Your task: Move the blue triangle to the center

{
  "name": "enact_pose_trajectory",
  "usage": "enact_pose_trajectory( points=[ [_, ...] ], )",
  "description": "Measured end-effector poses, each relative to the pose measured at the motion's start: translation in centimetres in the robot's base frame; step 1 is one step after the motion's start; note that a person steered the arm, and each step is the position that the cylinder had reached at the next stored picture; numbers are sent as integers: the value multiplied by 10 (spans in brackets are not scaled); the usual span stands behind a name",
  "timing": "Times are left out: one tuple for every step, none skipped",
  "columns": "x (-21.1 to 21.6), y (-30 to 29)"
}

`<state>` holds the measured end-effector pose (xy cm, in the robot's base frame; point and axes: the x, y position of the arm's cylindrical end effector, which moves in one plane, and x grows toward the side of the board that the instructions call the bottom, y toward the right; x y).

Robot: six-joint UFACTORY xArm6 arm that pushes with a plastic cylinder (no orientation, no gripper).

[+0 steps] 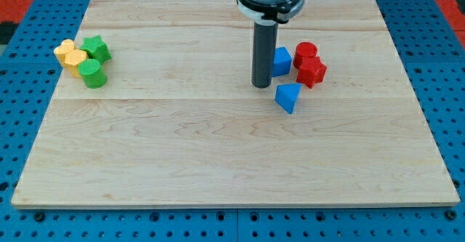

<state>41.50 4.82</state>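
The blue triangle [288, 97] lies on the wooden board [232, 155], right of the middle. My tip [261, 86] rests on the board just left of it and slightly toward the view's top, a small gap apart. A second blue block [281, 60], shape unclear, sits right beside the rod, partly hidden by it.
A red cylinder [306, 52] and a red star-like block [312, 70] sit right of the blue blocks. At the view's left is a cluster: two yellow blocks [70, 55], a green star [96, 49] and a green cylinder [92, 74].
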Motion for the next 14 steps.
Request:
enact_pose_trajectory(
  points=[
    [2,35],
    [15,58],
    [37,82],
    [47,116],
    [46,117],
    [53,84],
    [57,70],
    [57,43],
    [57,14],
    [78,20],
    [93,24],
    [84,15],
    [72,11],
    [76,10]
  ],
)
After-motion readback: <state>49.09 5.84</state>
